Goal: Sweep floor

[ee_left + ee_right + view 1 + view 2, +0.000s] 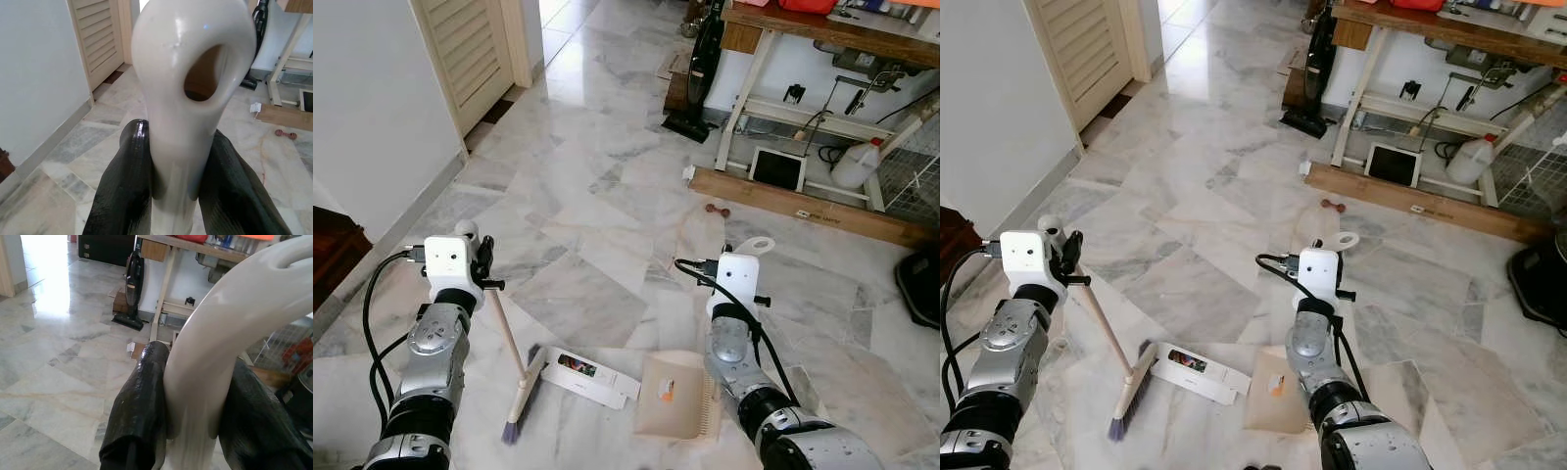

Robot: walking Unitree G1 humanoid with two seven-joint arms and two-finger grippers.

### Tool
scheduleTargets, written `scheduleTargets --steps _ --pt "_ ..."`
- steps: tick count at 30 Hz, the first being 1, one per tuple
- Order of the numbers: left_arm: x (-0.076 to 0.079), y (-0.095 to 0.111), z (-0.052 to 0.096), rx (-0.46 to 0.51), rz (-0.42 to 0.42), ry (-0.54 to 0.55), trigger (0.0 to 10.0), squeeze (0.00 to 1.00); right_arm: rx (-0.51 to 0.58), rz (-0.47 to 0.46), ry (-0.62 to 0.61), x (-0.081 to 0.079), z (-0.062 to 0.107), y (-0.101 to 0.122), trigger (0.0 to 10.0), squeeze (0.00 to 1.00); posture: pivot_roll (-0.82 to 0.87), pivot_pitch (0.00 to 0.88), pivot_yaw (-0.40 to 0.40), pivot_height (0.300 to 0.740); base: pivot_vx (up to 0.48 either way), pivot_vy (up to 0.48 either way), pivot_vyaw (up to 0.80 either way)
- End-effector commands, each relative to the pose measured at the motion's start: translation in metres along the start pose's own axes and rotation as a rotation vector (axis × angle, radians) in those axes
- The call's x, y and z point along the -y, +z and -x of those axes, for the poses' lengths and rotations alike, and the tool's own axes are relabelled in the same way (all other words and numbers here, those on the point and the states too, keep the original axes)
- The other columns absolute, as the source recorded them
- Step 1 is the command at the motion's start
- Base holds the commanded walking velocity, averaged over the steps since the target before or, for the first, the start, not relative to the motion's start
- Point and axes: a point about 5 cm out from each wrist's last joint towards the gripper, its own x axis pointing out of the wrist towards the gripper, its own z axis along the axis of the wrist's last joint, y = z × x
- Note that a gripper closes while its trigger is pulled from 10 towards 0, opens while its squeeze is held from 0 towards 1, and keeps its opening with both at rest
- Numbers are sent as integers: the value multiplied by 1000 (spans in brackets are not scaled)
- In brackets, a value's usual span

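Below us we see the marble floor (607, 196), pale grey with darker veins, and it reaches to the louvred door (475, 49) on our left and to the wooden workbench (822, 29) on our right. By the left end of the workbench stands a black upright vacuum (697, 69), and a long wooden plank (803, 206) lies on the floor just in front of the bench legs. Near the plank lies a small reddish dumbbell-shaped thing (718, 210).

Close to us the broom (514, 372) leans with its brush head on the floor, and its pale stick goes up into our left gripper (481, 262). In the left wrist view the two black fingers (122, 196) are clenched on the white handle, one on each side, and the handle's end with the hanging hole stands out beyond the fingertips.

Beside the brush lies a flat white carton (579, 372), touching or nearly touching the bristles. Next to it the beige dustpan (671, 397) rests on the floor with a small orange scrap (667, 392) inside. Our right gripper (744, 266) grasps the dustpan's white handle; in the right wrist view its fingers (142, 416) press on both sides of the curved handle.
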Motion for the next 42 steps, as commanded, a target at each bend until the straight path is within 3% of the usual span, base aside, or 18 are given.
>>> scheduleTargets --steps 1,16,21,40,42 --pt "-2 0 2 4 -6 13 10000 0 7 34 -1 2 0 -2 10000 0 160 149 -111 740 0 0 0" --pt "-31 14 -1 39 -58 110 10000 0 13 63 -14 4 2 -4 10000 0 174 155 -111 740 0 0 0" --pt "-30 16 0 46 -59 110 10000 0 -30 10 -26 3 4 -7 10000 0 179 160 -110 740 0 0 0" --pt "-30 13 0 37 -28 123 10000 0 -76 5 12 -5 15 -17 10000 0 194 178 -108 740 0 0 0" --pt "-28 9 -3 9 9 110 10000 0 -78 1 14 -5 14 -17 10000 0 193 179 -108 740 0 0 0"
